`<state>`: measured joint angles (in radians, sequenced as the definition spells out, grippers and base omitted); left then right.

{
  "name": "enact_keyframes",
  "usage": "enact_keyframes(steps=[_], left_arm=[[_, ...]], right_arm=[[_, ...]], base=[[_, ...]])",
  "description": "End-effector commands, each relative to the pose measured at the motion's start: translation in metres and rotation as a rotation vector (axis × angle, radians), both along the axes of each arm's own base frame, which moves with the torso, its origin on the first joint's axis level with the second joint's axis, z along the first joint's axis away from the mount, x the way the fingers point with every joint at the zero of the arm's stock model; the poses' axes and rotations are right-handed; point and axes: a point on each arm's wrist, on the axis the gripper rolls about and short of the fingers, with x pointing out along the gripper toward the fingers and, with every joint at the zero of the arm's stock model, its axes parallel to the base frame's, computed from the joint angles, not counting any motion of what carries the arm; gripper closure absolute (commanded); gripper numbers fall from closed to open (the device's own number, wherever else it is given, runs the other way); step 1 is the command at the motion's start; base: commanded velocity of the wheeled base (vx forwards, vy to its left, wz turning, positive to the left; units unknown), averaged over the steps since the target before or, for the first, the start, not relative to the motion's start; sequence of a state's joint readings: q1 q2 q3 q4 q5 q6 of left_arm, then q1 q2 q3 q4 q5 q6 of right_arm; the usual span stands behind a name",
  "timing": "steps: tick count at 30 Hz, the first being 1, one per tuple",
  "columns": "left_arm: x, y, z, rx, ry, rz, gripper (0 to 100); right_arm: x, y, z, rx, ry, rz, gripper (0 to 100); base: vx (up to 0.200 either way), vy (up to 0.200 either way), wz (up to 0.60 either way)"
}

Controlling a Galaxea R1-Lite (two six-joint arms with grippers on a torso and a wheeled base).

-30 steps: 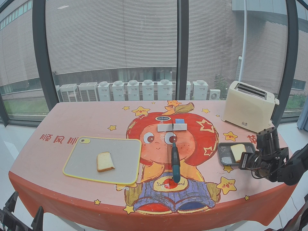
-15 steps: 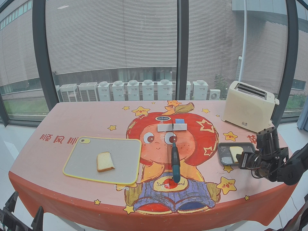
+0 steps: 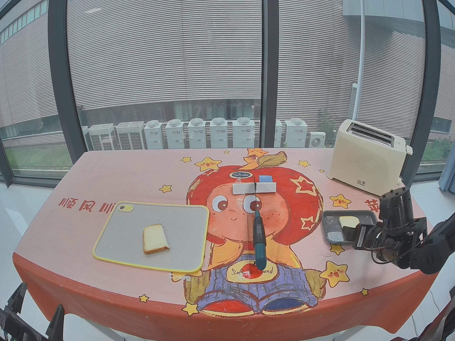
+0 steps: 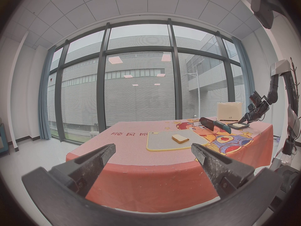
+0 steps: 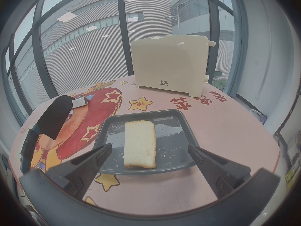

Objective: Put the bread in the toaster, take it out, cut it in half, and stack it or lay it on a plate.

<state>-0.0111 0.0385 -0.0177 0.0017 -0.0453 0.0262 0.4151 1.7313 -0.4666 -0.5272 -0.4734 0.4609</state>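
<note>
Right claw: the right claw [image 5: 149,148] is open wide and holds nothing. It sits low at the near edge of the tray, with one finger on each side of the bread slice, and it does not touch the slice.
Left claw: the left claw [image 4: 153,147] is open wide too and holds nothing. It is down low, off the near left side of the table.
Bread slice: the bread slice [image 5: 140,143] lies flat in the tray.
Tray: the dark grey tray [image 5: 185,132] is on the right side of the table [image 3: 118,176], just in front of the toaster.
Toaster: the cream toaster [image 3: 367,157] stands at the far right corner.
Cutting board: the grey cutting board [image 3: 180,233] with a yellow rim is on the left side. A second bread piece [image 3: 155,238] lies flat on it.
Knife: the knife [image 3: 259,235] with a blue handle is in the middle of the table. Its blade end meets a small grey block [image 3: 242,188].
</note>
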Motion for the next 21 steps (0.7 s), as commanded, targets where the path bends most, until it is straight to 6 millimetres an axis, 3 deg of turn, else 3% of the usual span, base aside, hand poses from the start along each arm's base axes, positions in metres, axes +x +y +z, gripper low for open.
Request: enact_keyframes(steps=[1, 21], left_arm=[[0.001, 0.000, -0.005, 0.000, 0.019, 0.001, 0], [0.001, 0.000, -0.005, -0.001, 0.020, 0.000, 0]], right_arm=[[-0.001, -0.001, 0.005, 0.001, -0.023, -0.005, 0], [-0.043, 0.031, 0.042, 0.006, -0.165, 0.195, 0]], base=[[0.000, 0.000, 0.00], [0.000, 0.000, 0.00]])
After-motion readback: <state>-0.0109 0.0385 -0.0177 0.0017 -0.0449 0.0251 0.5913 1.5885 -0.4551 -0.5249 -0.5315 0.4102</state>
